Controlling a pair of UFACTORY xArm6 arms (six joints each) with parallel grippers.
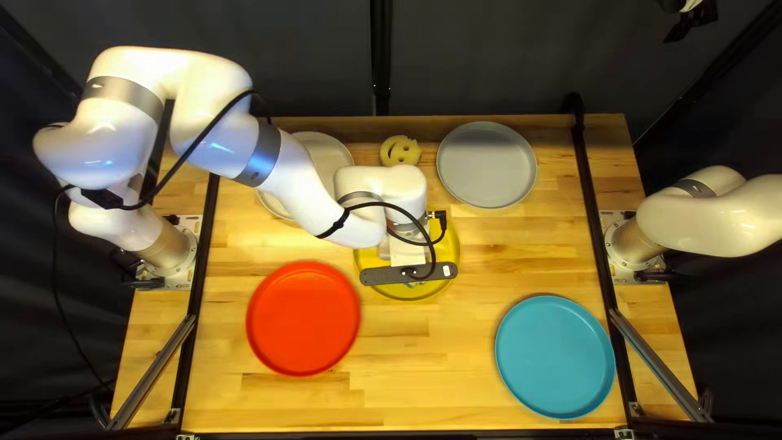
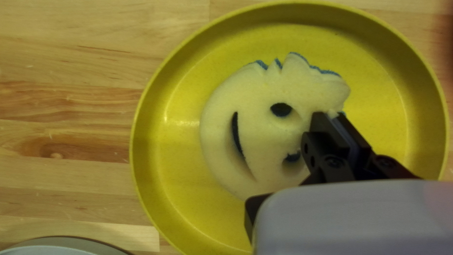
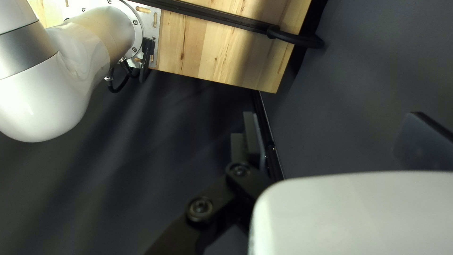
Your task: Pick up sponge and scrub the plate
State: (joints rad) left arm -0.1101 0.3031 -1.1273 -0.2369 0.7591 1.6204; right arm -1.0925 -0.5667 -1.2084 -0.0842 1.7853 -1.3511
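Observation:
Over the yellow plate point(image 1: 450, 244), my left gripper point(image 1: 407, 254) reaches down, its fingers hidden under the wrist in the top left view. Seen from the left wrist, the pale smiling-face sponge point(image 2: 255, 127) with blue backing lies over the yellow plate point(image 2: 184, 156). My left gripper point(image 2: 329, 114) pinches the sponge near its eyes and notched edge, fingers close together. At the top right of the top left view, my right gripper point(image 1: 691, 28) is raised beyond the table. My right gripper point(image 3: 335, 123) holds nothing, its fingers wide apart.
A second smiling sponge point(image 1: 400, 151) lies at the far side between a pale plate point(image 1: 322, 155) and a grey plate point(image 1: 487, 165). Nearer are a red plate point(image 1: 303, 319) and a blue plate point(image 1: 555, 357). My left arm crosses above the pale plate.

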